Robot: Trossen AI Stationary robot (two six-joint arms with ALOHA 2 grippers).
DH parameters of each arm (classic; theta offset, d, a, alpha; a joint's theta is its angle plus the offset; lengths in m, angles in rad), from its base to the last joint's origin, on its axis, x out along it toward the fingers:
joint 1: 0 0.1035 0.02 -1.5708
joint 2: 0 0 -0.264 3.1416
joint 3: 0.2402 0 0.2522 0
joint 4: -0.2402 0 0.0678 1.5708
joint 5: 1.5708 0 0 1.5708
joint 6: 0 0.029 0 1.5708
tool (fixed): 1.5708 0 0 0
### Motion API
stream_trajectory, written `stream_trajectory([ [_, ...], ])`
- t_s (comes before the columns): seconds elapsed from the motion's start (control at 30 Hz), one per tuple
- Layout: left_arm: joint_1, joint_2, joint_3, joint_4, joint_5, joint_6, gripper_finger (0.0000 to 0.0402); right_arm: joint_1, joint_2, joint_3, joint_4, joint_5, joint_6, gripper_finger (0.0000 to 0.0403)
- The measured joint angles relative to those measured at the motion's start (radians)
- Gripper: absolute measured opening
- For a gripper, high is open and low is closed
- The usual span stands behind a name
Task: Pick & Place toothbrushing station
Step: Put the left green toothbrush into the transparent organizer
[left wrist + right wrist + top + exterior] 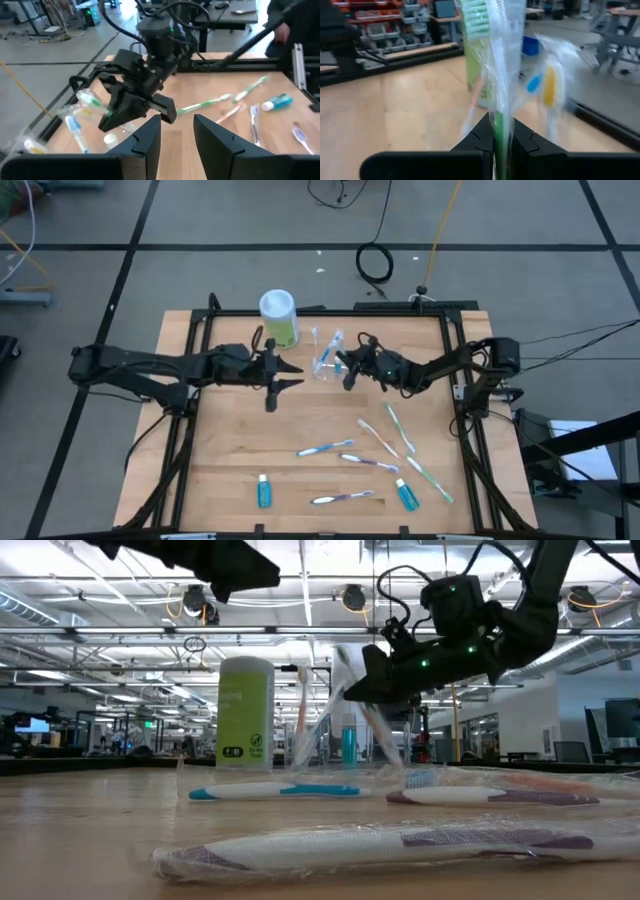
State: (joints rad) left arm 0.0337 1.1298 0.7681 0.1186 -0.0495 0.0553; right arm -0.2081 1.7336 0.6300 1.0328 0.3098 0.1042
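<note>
Green canister label unreadable; right end effector clamps green toothbrush.

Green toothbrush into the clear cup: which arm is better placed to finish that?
Right. Its claw is shut on the wrapped green toothbrush, beside the clear cup. The left claw is open and holds nothing.

Toothbrushes scattered across table
</note>
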Motion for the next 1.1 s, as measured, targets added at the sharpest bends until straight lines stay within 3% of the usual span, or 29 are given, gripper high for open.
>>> stream_trajectory([
  [0.17,0.010,-0.002,-0.061,0.185,-0.001,-0.025,0.0122,0.000,0.023,0.000,-0.009,0.000,0.065,0.0017],
  [0.4,0.011,-0.002,-0.064,0.189,0.000,-0.034,0.0122,0.000,-0.005,0.001,-0.017,0.005,0.066,0.0034],
  [0.87,0.011,-0.002,-0.064,0.151,-0.001,-0.035,0.0122,0.000,-0.229,0.000,-0.464,0.008,0.066,0.0058],
  [1.1,0.011,-0.002,-0.064,0.139,-0.002,-0.048,0.0122,0.000,-0.347,0.000,-0.660,0.081,0.075,0.0059],
])
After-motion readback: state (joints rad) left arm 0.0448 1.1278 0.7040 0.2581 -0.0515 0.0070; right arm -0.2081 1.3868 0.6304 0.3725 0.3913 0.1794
